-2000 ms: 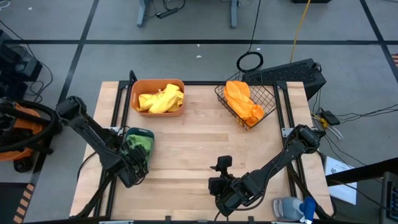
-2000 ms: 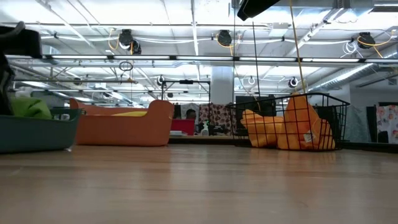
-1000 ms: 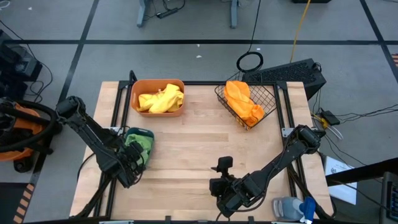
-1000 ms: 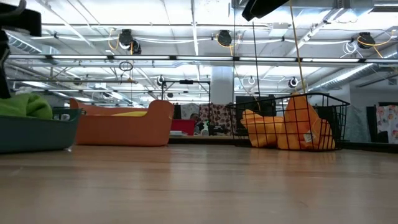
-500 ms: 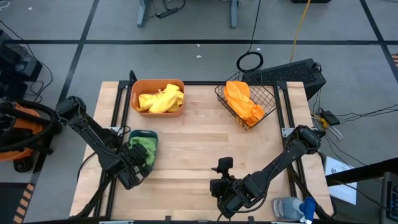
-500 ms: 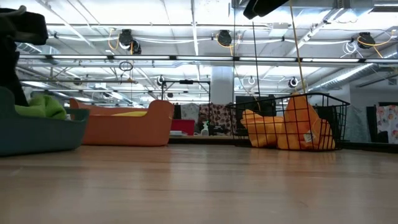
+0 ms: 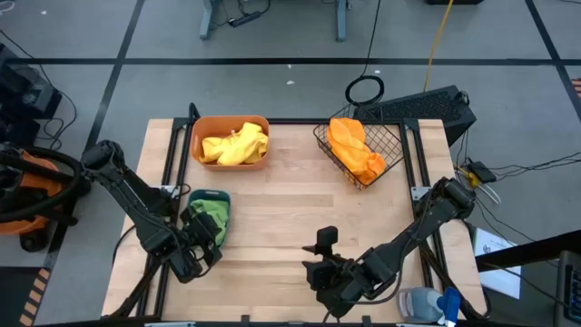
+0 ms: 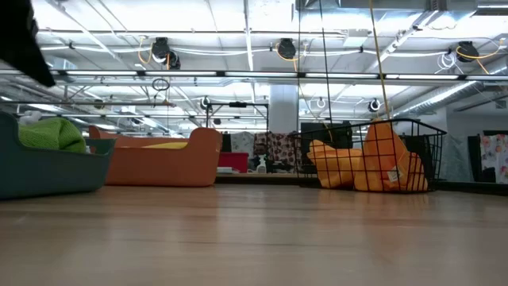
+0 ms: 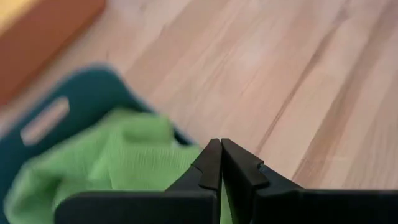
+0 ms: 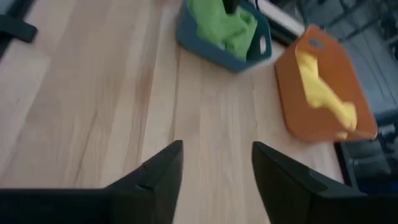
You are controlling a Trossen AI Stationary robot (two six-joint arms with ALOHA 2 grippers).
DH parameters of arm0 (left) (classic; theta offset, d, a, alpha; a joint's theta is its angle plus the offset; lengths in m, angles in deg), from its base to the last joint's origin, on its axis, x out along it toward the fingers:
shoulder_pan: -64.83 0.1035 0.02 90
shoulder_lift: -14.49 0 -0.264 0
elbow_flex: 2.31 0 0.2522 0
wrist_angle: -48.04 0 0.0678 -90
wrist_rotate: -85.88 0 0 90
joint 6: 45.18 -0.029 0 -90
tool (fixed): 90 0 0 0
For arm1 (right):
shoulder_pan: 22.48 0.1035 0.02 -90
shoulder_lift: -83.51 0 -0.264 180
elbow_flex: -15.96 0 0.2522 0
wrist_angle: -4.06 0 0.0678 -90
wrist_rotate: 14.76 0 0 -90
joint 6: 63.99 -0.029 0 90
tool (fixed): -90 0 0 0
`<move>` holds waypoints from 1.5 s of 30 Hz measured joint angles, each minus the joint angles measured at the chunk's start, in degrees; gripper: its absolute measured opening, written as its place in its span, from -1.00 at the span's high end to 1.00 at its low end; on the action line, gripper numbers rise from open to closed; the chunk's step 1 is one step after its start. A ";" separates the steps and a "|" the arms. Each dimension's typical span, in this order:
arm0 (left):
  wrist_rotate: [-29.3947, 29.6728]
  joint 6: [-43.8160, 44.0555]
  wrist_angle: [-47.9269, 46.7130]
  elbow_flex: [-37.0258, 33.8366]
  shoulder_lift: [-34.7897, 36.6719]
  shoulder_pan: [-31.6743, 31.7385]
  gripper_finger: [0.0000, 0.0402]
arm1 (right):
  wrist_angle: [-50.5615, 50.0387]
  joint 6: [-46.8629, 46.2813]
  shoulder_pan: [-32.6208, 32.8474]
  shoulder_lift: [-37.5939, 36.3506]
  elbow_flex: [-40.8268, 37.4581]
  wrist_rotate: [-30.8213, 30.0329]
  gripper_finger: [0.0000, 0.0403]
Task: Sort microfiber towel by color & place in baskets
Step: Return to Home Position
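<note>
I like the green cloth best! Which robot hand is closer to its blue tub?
Left. The left hand sits right beside the blue tub; the right hand is farther off, near the table's front middle.

Back left on the table, rectangular tub with a first towel in it; back right, wire basket with a second towel inside. Nearer the front on the left, small tub holding a third towel, left gripper right at its near side. Right gripper by the front edge near the middle, spray bottle at the front right corner.
</note>
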 joint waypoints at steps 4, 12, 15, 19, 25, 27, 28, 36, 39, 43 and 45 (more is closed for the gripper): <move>6.90 -12.61 0.96 2.85 0.01 0.00 0.93 | 1.11 6.10 0.37 -2.13 0.01 0.22 0.31; 16.27 -55.30 26.60 1.73 0.01 0.96 0.93 | 1.13 11.11 0.67 -8.51 -1.40 4.66 0.85; 13.29 -67.51 38.04 0.48 0.01 2.58 0.93 | 3.05 11.05 1.16 -12.26 -6.06 4.93 0.97; 3.58 -79.98 52.69 -2.19 0.01 5.85 0.93 | 11.29 10.60 1.19 -19.33 -17.29 7.39 0.95; -6.42 -89.34 67.75 -8.02 0.01 11.65 0.93 | 31.79 13.26 1.11 -30.41 -37.55 12.86 0.99; -10.01 -90.32 71.59 -10.19 0.01 13.55 0.93 | 39.24 14.29 1.11 -33.58 -43.95 14.67 0.99; -11.97 -90.59 73.84 -11.50 -0.01 14.46 0.93 | 42.88 14.80 0.97 -35.05 -46.98 15.71 0.99; -16.56 -90.27 83.80 -19.53 0.01 20.05 0.93 | 66.50 19.83 -0.61 -42.00 -66.27 20.05 0.99; -17.05 -90.29 86.50 -21.25 0.15 20.99 0.93 | 70.63 20.66 -1.60 -43.34 -70.79 20.08 1.00; -17.15 -89.31 86.75 -23.01 1.52 21.66 0.93 | 75.38 20.67 -2.67 -44.66 -75.35 21.47 0.99; -17.24 -88.78 87.00 -24.87 2.97 21.80 0.93 | 77.60 20.72 -3.19 -45.07 -77.30 22.95 0.99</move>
